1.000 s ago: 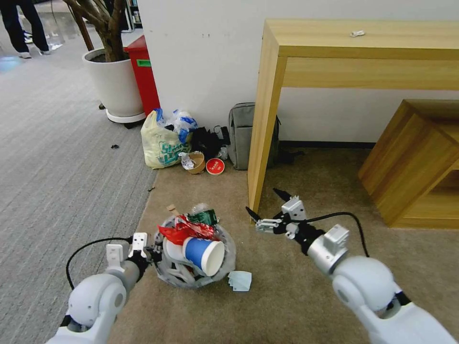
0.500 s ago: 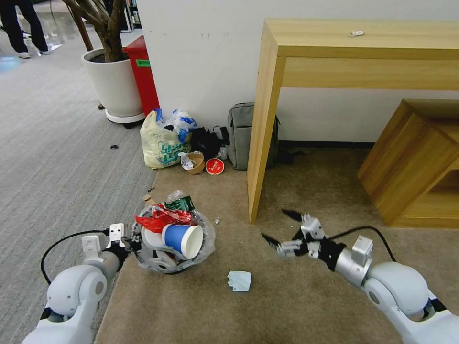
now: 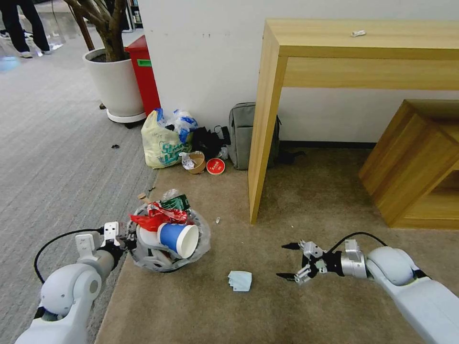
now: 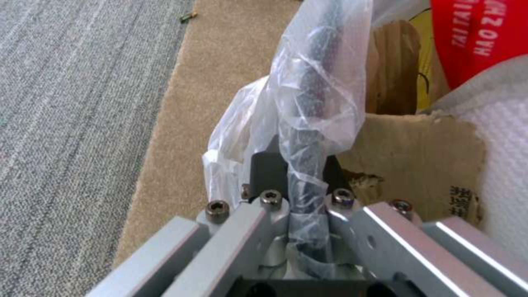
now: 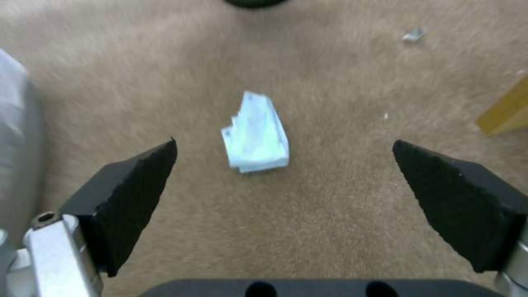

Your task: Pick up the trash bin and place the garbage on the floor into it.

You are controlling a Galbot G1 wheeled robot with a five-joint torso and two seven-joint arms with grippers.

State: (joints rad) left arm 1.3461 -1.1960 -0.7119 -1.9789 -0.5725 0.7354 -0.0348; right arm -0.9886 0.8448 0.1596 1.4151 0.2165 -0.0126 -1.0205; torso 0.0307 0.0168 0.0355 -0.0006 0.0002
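One piece of garbage remains loose on the floor [image 3: 296, 306]: a folded pale-blue paper [image 3: 239, 280], lying flat on the beige carpet well clear of its edge with the grey carpet. The trash bin [image 3: 165, 239] sits near that edge, heaped with a blue cup [image 3: 178, 239] and red wrappers [image 3: 155, 217]. The left end effector [image 3: 125, 239] is clamped on the bin's bag-lined rim; the left wrist view shows plastic and the dark rim pinched between its fingers [image 4: 269, 165].

The right end effector [image 3: 289, 261] hangs low beside the paper, jaws spread wide, the paper [image 5: 255, 136] ahead of and between the two black pads [image 5: 137, 194].

Step in hand, as judged: taking up the paper. The sheet is thin and flat, so the pads should come down close to the pile and close across the narrow width, catching the stacked edge, not the face. A shallow approach risks sliding it along the carpet.

Orientation: in the right wrist view the paper's long axis runs roughly away from the end effector, its narrower stepped end pointing away, its broader end nearest. The cup in the bin lies on its side, mouth toward the robot's right.
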